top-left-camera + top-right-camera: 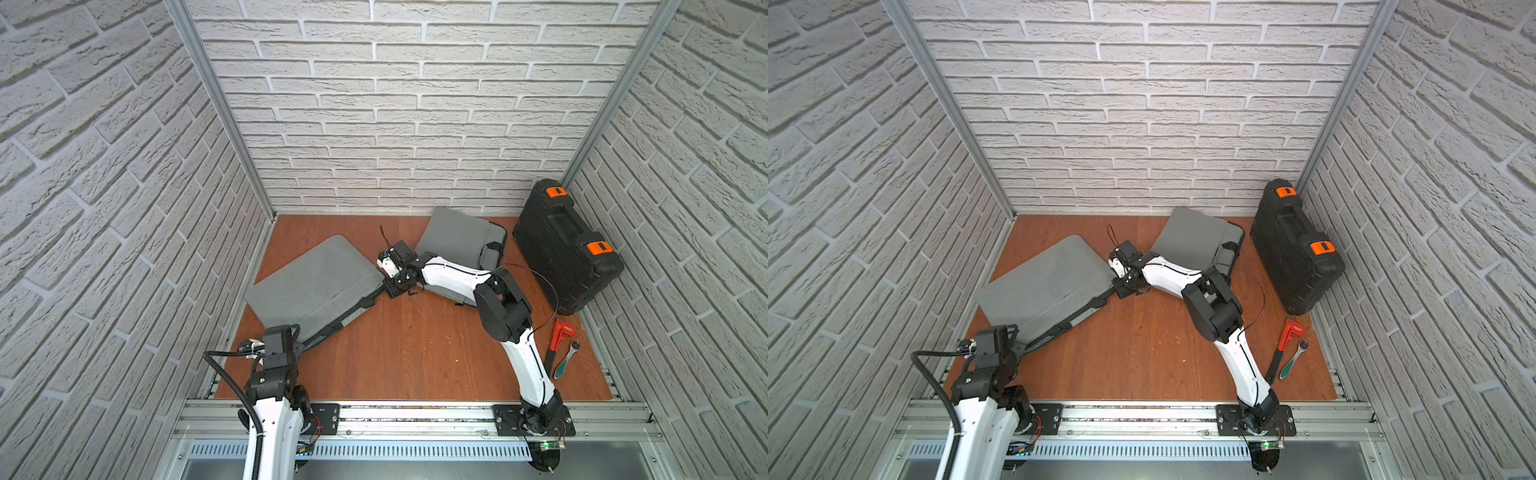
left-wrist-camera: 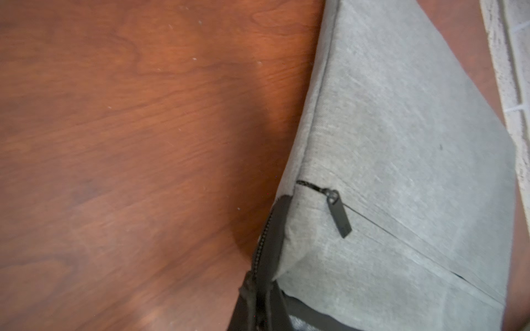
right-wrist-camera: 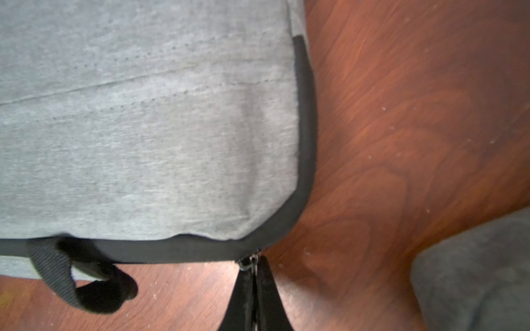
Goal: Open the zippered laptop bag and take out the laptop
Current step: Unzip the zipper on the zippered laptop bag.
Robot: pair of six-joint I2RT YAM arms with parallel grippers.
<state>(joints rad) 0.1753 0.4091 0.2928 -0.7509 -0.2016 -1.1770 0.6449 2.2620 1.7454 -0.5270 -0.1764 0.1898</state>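
- Left end effector was pinched shut on the bag's zipper edge.
- Right end effector was clamped on the zipper pull, bag corner just ahead.

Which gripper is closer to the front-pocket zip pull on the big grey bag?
Left. The left gripper is clamped on a corner of the laptop bag, beside the pocket zip pull; the right gripper grips the main zipper pull at the far corner.
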